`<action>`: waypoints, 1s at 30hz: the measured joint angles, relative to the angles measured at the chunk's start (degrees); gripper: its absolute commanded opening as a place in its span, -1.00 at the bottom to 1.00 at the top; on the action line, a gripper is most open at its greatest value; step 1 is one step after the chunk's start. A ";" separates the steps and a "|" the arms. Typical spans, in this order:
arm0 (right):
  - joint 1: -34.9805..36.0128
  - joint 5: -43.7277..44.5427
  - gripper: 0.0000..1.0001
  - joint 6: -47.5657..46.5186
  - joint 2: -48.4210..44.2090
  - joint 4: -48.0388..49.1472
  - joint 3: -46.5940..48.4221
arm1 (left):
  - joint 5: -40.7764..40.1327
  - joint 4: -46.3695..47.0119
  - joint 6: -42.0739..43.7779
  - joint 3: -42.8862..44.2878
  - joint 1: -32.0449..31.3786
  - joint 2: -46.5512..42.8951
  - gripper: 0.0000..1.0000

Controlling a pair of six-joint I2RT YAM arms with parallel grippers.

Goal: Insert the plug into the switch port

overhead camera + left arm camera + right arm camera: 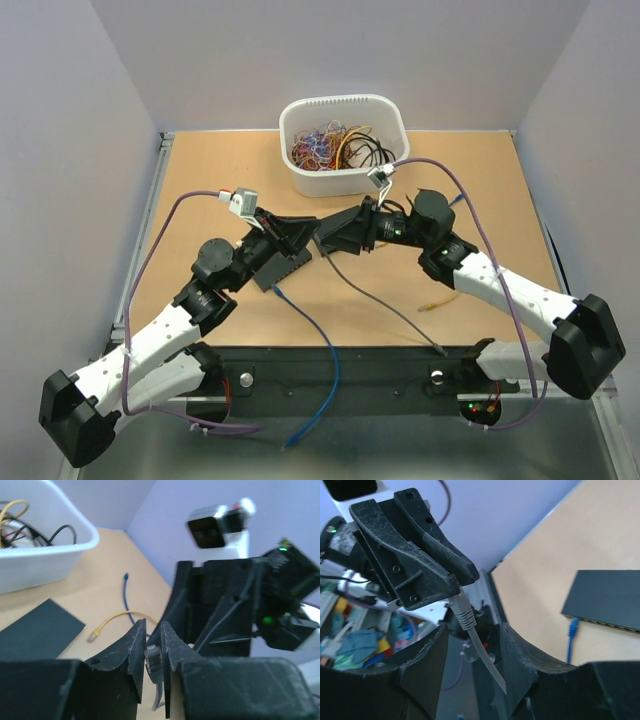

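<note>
Grey plug (462,611) gripped mid-air; black switch (610,597) lies flat.

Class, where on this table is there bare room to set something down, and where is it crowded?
Free: the far corners either side of the white bin, and wood between blue cable and grey cable. Crowded: centre, around the switch, left gripper and right gripper.

I see a matt, wood-look worktop (490,200), a smooth white plastic bin (345,178) — slightly glossy — and a matt black switch (610,597). The left tool (152,625) is scuffed black plastic; the plug (153,658), blurred, may be clear plastic.
</note>
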 measured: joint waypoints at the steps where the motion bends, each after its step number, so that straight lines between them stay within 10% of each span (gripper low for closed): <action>1: 0.00 -2.08 0.00 1.09 0.83 1.55 0.00 | 0.76 1.27 0.13 -0.46 0.00 -0.74 -1.00; 18: -0.02 -12.83 -0.30 12.98 5.88 21.92 -0.11 | 9.84 11.54 -0.24 -2.60 0.13 -2.05 -1.00; 30: -0.07 -13.49 -0.99 15.78 6.67 26.82 -2.03 | 10.95 14.38 -1.79 -2.67 0.24 -0.79 -1.00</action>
